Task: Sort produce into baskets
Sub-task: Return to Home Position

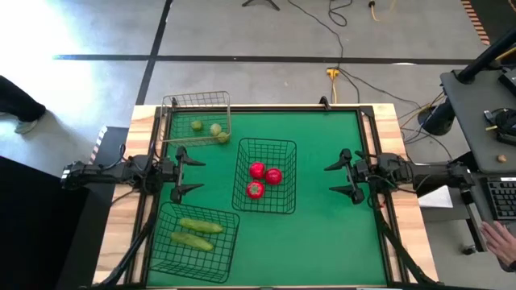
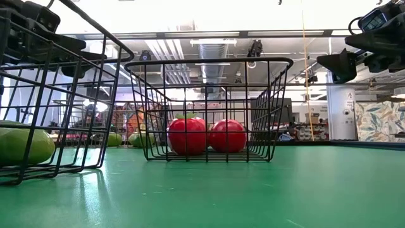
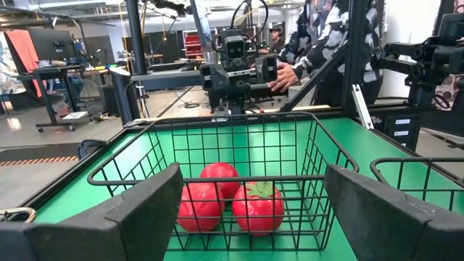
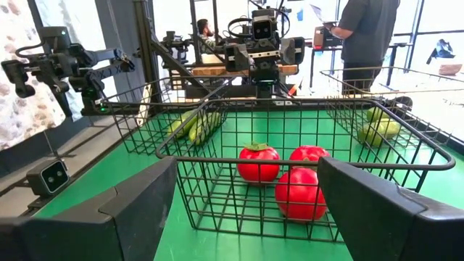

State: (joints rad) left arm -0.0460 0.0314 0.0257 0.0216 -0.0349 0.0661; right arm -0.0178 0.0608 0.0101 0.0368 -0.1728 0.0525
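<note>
Three red tomatoes (image 1: 264, 180) lie in the black wire basket (image 1: 264, 146) at the table's middle. Two green cucumbers (image 1: 198, 232) lie in the black basket (image 1: 164, 254) at the near left. Three yellow-green limes (image 1: 211, 129) lie in the paler wire basket (image 1: 196, 98) at the far left. My left gripper (image 1: 192, 175) is open and empty left of the middle basket. My right gripper (image 1: 332, 178) is open and empty right of it, above the mat.
The green mat (image 1: 330, 242) has bare room at the near right and far right. Wooden table borders (image 1: 392, 129) frame it. A person's hand (image 1: 498, 238) shows off the table at the right, by a desk with a keyboard.
</note>
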